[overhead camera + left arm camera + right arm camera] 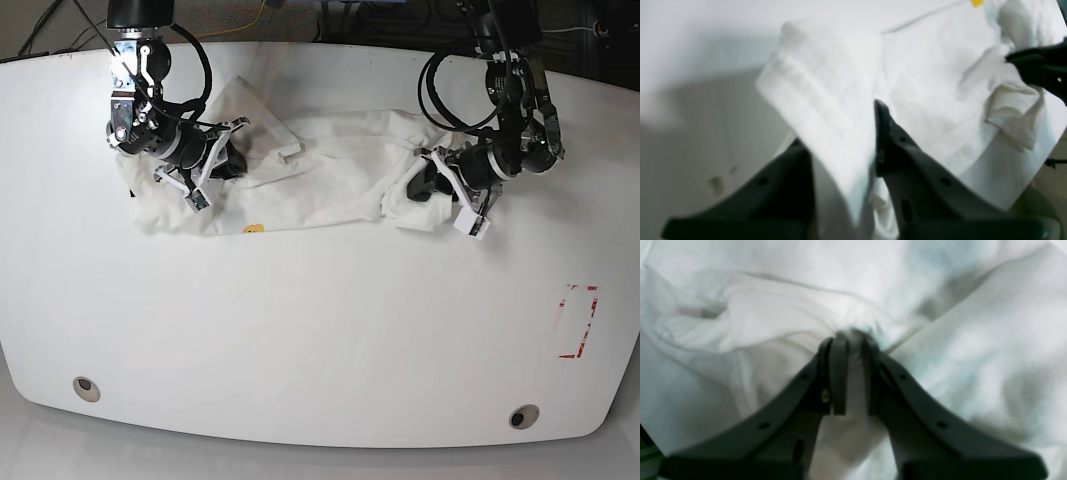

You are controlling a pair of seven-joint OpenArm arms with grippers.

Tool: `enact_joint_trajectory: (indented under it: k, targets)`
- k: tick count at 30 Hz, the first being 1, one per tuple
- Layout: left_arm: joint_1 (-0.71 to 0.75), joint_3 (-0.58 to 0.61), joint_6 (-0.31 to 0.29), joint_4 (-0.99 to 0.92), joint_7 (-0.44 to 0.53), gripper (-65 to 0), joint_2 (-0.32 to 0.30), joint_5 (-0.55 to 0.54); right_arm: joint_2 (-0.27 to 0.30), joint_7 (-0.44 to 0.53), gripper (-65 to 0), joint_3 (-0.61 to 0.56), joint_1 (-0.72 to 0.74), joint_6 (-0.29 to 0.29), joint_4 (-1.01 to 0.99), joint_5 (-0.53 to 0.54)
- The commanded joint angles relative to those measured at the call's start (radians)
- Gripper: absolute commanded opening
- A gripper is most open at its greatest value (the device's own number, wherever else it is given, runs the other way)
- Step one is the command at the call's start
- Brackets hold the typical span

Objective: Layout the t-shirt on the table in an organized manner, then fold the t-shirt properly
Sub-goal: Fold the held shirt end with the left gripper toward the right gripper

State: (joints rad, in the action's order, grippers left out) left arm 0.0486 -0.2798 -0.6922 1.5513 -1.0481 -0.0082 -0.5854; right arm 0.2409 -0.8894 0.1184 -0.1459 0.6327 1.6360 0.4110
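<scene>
In the left wrist view, our left end effector is closed tight on a folded edge of the t-shirt. The cloth goes up and away from it. The bare table is wide open on the left side. A small yellow mark shows at the top edge.

In the right wrist view, our right end effector pinches a bunch of the t-shirt between its two fingers. White cloth fills nearly the whole view.

In the base view, we see one t-shirt, two arms, two round holes and one red tape box. The t-shirt lies near the far edge of the table, crumpled, with its long way going side to side. The left end effector and the right end effector each hold one end. The near half of the table has lots of room.
</scene>
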Motion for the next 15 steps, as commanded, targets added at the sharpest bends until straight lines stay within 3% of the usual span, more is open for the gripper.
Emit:
enact_joint_trajectory:
  k: [1, 9, 15]
  targets:
    - [-0.008, 0.006, 0.002, 0.021, 0.013, -58.5, 0.000, -0.026, 0.007, 0.006, -56.8, 0.002, 0.009, 0.002, 0.014, 0.004]
    - [-0.016, 0.007, 0.002, 0.021, -0.022, -58.5, -0.006, -0.026, 0.007, 0.006, -56.8, 0.002, 0.007, 0.002, 0.013, 0.004]
    - [-0.059, -0.057, 0.002, 0.021, -0.064, -58.5, -0.063, -0.026, 0.007, 0.006, -56.8, 0.002, 0.010, -0.001, 0.013, 0.004]
